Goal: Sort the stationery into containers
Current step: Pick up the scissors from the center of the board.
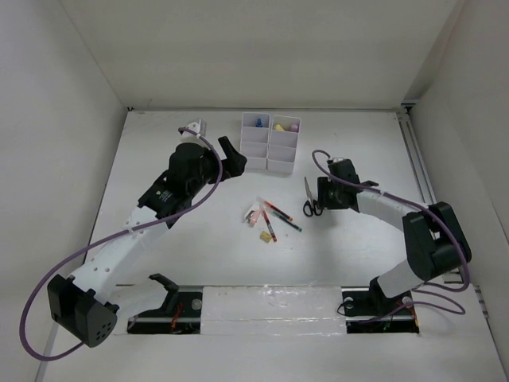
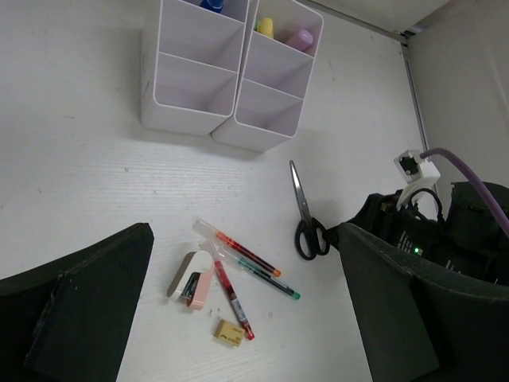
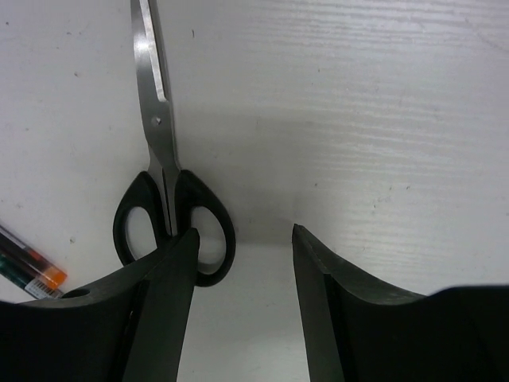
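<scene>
The black-handled scissors (image 1: 310, 203) (image 2: 306, 215) (image 3: 163, 159) lie flat right of centre, blades pointing away. My right gripper (image 1: 322, 195) (image 3: 244, 231) is low at their handles, open. Its left finger covers part of the right handle loop, and the rest of that loop lies between the fingers. Three pens (image 1: 274, 216) (image 2: 246, 255), a yellow eraser (image 1: 264, 236) (image 2: 230, 333) and a small pink and white item (image 2: 195, 282) lie mid-table. My left gripper (image 1: 231, 155) (image 2: 245, 228) hangs wide open above them, holding nothing.
The white organizer tray (image 1: 282, 165) (image 2: 187, 103) stands at the back centre. Its far compartments hold a blue-capped marker (image 1: 261, 122), a yellow highlighter (image 2: 266, 26) and a purple one (image 2: 300, 38). Its near compartments look empty. White walls enclose the table.
</scene>
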